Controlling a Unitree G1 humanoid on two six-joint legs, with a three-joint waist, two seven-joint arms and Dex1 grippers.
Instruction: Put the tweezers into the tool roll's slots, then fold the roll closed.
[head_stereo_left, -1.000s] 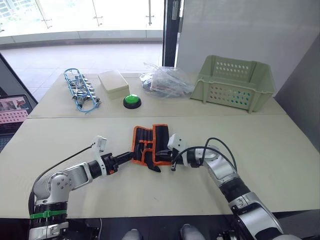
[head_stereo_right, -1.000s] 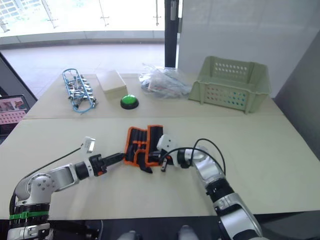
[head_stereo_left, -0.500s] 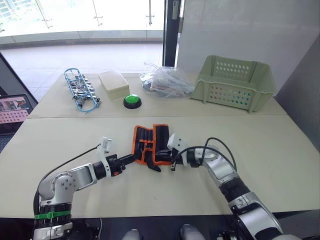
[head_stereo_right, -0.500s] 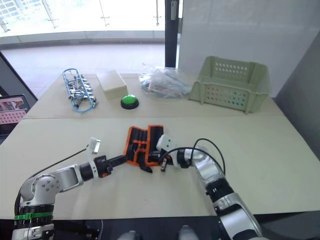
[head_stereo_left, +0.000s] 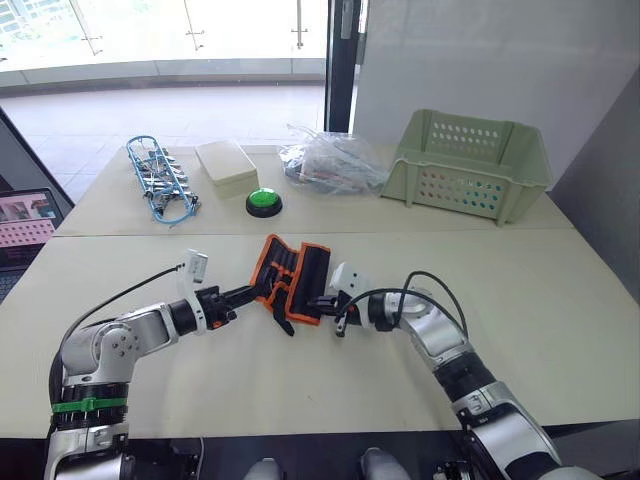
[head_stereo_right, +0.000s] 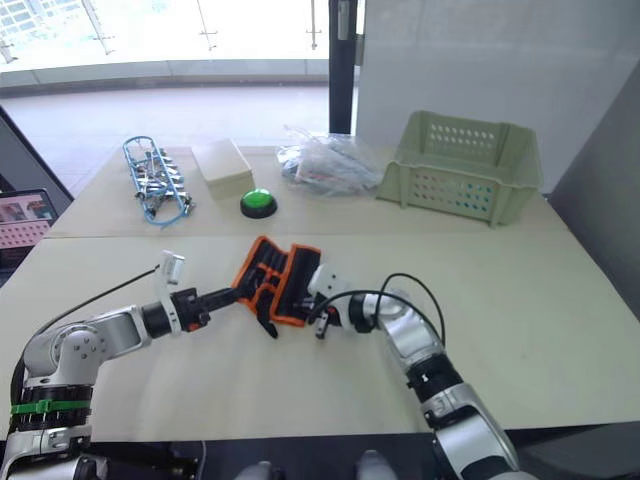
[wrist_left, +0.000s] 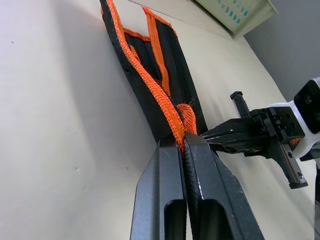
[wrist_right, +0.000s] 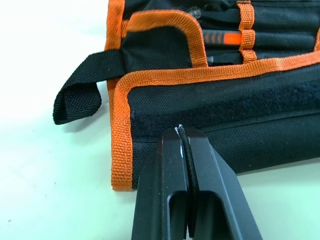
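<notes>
The tool roll (head_stereo_left: 290, 280) sits near the middle of the front table (head_stereo_left: 560, 330), tilted and partly lifted, with both arms on it. The left gripper (wrist_left: 182, 145) has its two fingers pinched tight on the roll's orange edging at its left end. That end is raised off the tabletop, and in the left wrist view the fabric stands up like a wall. The right gripper (head_stereo_left: 328, 302) is at the roll's right edge. In the right wrist view its fingers (wrist_right: 172, 165) are pressed together with just a thin dark line between them, tips right at the roll's black outer flap; can't tell if they actually have any fabric pinched.

Room to move: loads of bare tabletop in front of the roll and out to both sides. A seam runs across just behind it, where the second table (head_stereo_left: 110, 205) begins.

Back there, well apart from the roll: a blue-wire bundle of clips (head_stereo_left: 160, 185) on the left, a pale box (head_stereo_left: 227, 166), a green button (head_stereo_left: 264, 202), a clear plastic bag (head_stereo_left: 335, 160) and a pale green perforated basket (head_stereo_left: 470, 165) on the right. Beyond that a bright floor and glass railing, and a white wall behind the basket.

The black strap (wrist_right: 77, 97) hangs off the roll's near corner. In the slots (wrist_right: 225, 35) I can make out dark tool shapes and one orange-marked bit, but not how many tweezers are in there.
</notes>
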